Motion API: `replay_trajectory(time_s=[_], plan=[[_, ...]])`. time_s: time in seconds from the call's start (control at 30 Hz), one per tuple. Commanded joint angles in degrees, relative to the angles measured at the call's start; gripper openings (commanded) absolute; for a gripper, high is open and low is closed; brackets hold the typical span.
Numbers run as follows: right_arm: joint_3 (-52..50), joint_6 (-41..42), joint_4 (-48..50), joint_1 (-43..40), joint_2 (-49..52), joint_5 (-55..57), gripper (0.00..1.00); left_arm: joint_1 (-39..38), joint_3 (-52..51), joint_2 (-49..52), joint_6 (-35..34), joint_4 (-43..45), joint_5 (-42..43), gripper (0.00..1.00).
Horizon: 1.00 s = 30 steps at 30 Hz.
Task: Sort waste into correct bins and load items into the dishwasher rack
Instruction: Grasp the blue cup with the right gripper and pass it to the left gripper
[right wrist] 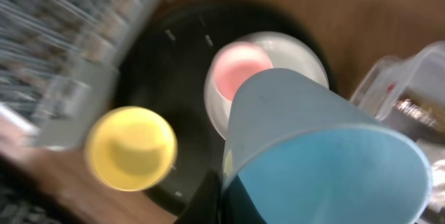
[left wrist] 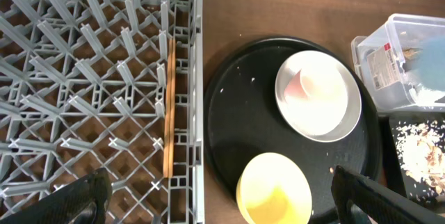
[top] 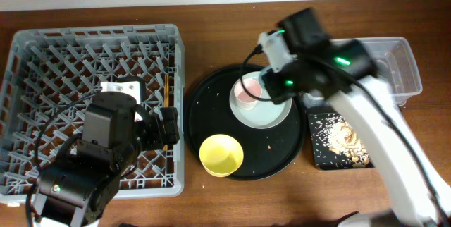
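A light blue cup (right wrist: 313, 147) looms close, pink cup (right wrist: 240, 71) and yellow bowl (right wrist: 132, 147) beyond.

i count: rack (top: 91, 33) 1, round tray (top: 208, 114) 1, plate (top: 264, 120) 1, yellow bowl (top: 221, 154) 1, cups 2 (pink cup (top: 246, 91), light blue cup (right wrist: 320, 133)), bins 2 (clear tub (top: 412, 72), black bin (top: 317, 158)), chopsticks (left wrist: 169, 106) count unresolved.

The rack (top: 99, 31) sits at the left of my bench (top: 211, 22), with the chopsticks (left wrist: 169, 106) lying in it along its right wall. Just right of it I see the round tray (top: 211, 107), carrying the plate (top: 271, 118) with a cup (top: 246, 91) on it and, in front of that, the bowl (top: 221, 154). Farther right the tub (top: 402, 65) stands behind the shallow tray (top: 320, 153) holding scraps (top: 342, 137).
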Motion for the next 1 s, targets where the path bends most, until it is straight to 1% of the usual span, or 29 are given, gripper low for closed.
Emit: replay_trajectory(time_s=[0.0,0.03,0.07,0.1,0.13,0.17,0.2,0.23,0.27,0.3,0.37,0.4,0.43,0.47,0.5,0.63,0.67,0.73,0.8,0.83,0.97], plan=[[1.6,-1.0,-0.4,-5.7,-8.6,-17.4,0.04,0.0,0.3,-0.2,0.5,0.1,-0.3,0.99],[1.6,-3.8,-0.7,-8.2,-9.3,-23.8,0.04,0.0,0.3,-0.2,0.5,0.1,-0.3,0.99],[1.5,-8.8,-2.6,-12.6,-9.2,-37.9,0.04,0.0,0.3,-0.2,0.5,0.3,-0.3,0.99],[1.4,-12.2,-4.4,-14.2,-8.7,-44.1,0.04,0.0,0.3,-0.2,0.5,2.9,-0.3,0.99],[1.4,-16.1,-6.6,-15.1,-7.9,-49.3,0.04,0.0,0.3,-0.2,0.5,3.7,-0.3,0.99],[1.4,-20.6,-8.9,-15.4,-7.1,-53.0,0.04,0.0,0.4,-0.4,1.8,3.8,3.4,0.99],[1.4,-21.8,-9.5,-15.4,-6.7,-53.8,0.04,0.0,0.4,-0.5,6.7,5.9,11.9,0.99],[1.4,-21.9,-9.6,-15.4,-6.4,-53.9,0.04,0.0,0.4,-0.5,13.1,9.3,28.0,0.99],[1.4,-24.4,-9.6,-15.4,-6.2,-57.0,0.04,0.0,0.4,-0.2,15.8,12.9,41.7,0.99],[1.4,-26.0,-9.6,-15.4,-6.2,-60.6,0.04,0.0,0.4,0.5,16.7,15.5,49.7,0.99],[1.4,-26.2,-9.6,-15.3,-6.2,-65.4,0.04,0.0,0.4,2.6,19.9,19.3,61.1,0.99],[1.4,-26.2,-9.9,-15.3,-6.2,-67.7,0.04,0.0,0.4,3.9,20.6,22.2,68.6,0.99],[1.4,-26.2,-10.8,-15.4,-6.2,-70.7,0.04,0.0,0.4,5.1,20.6,25.0,73.5,0.99],[1.4,-26.2,-11.6,-15.4,-6.3,-73.3,0.04,0.1,0.4,6.1,20.6,26.1,73.4,0.99],[1.4,-26.2,-12.7,-15.3,-6.3,-75.8,0.04,0.6,0.4,7.0,20.6,26.1,71.6,0.99],[1.4,-26.2,-16.7,-15.3,-6.4,-77.4,0.04,3.5,0.4,9.1,20.4,26.2,71.2,0.99],[1.4,-26.2,-17.0,-15.3,-6.5,-77.4,0.04,4.6,0.4,9.0,20.4,26.3,72.1,0.99],[1.4,-26.2,-17.3,-15.3,-6.5,-77.1,0.04,7.5,0.4,9.0,20.4,27.3,79.2,0.99],[1.4,-26.9,-17.3,-15.3,-6.5,-76.5,0.04,8.4,0.4,9.0,20.4,30.0,86.1,0.99],[1.4,-28.8,-17.3,-15.3,-6.5,-76.5,0.04,8.4,0.4,9.0,20.4,31.3,89.1,0.99],[1.4,-29.8,-16.7,-15.3,-6.5,-79.7,0.04,8.4,0.4,9.0,20.4,31.5,89.1,0.99]])
